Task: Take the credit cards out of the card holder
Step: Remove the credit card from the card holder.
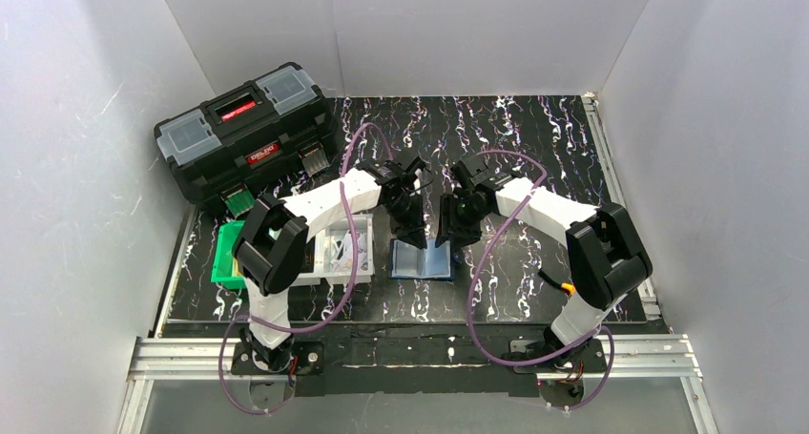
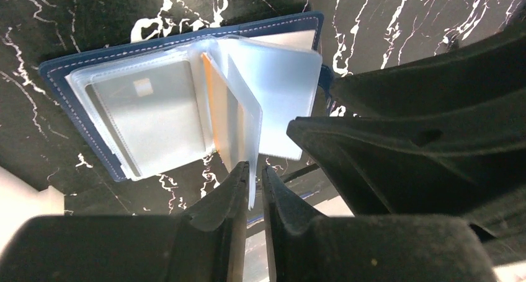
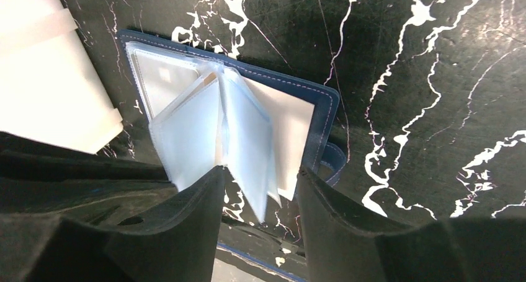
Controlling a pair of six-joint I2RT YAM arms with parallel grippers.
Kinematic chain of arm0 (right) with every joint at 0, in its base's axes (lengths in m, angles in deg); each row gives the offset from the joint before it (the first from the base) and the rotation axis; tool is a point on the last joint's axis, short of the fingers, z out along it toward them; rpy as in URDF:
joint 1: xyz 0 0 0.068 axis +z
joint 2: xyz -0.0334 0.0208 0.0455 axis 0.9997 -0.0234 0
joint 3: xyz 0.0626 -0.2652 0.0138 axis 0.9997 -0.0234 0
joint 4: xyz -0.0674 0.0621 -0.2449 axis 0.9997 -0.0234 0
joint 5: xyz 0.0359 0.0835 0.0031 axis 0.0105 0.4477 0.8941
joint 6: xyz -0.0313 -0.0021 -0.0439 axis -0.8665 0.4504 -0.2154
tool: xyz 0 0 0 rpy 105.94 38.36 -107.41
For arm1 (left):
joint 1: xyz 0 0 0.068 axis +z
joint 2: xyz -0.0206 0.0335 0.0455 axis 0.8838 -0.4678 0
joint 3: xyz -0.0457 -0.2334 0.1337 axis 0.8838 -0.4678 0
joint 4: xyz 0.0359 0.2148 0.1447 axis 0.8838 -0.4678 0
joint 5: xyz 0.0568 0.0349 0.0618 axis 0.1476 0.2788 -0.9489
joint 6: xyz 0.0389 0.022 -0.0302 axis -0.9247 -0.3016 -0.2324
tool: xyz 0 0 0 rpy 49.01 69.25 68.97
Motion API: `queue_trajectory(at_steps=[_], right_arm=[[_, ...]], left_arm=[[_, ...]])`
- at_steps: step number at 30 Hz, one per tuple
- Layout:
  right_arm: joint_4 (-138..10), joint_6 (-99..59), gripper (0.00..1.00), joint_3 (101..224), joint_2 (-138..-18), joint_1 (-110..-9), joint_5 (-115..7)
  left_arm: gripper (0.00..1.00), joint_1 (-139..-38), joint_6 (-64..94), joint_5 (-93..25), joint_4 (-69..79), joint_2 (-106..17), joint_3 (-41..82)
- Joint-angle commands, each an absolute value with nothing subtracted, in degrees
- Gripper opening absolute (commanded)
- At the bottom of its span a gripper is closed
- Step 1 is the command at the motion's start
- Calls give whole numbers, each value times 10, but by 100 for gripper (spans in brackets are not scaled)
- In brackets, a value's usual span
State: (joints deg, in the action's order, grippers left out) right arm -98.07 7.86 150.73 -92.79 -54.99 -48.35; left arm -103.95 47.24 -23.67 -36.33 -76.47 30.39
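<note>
Item 1, card holder (image 1: 422, 260): soft navy cover with pale stitching. It lies spread open on the black, white-veined table (image 1: 544, 148), between my two grippers. From overhead I see only a blue patch. The wrist views show clear plastic leaves standing fanned from its spine.

Item 2, credit card (image 2: 209, 99): one thin orange edge, tucked in a leaf close to the spine. It shows only in the left wrist view. From the right wrist the leaves look milky and blank.

Item 3, left gripper (image 2: 253, 184): fingers almost together, pinching the lower edge of one clear leaf.

Item 4, right gripper (image 3: 257, 198): fingers spread wide on either side of the fanned leaves. I cannot tell whether they touch.

Item 5, containers: a white tray (image 1: 336, 251) sits just left of the holder, with pale slips inside. A green tray (image 1: 226, 255) sits past it, contents unclear. A black toolbox (image 1: 246, 129) with grey lid panels stands shut at the far left.
</note>
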Motion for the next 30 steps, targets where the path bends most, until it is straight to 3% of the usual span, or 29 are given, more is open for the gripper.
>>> queue_trajectory(at_steps=[1, 20, 30], right_arm=[[-982, 79, 55, 1493, -899, -559, -495], [-979, 77, 54, 1461, -882, -573, -497], [-981, 82, 54, 1447, -857, -581, -510]], left_arm=[[14, -1050, 472, -239, -385, -778, 330], [12, -1078, 476, -243, -388, -829, 370], [31, -1085, 468, -238, -386, -840, 387]])
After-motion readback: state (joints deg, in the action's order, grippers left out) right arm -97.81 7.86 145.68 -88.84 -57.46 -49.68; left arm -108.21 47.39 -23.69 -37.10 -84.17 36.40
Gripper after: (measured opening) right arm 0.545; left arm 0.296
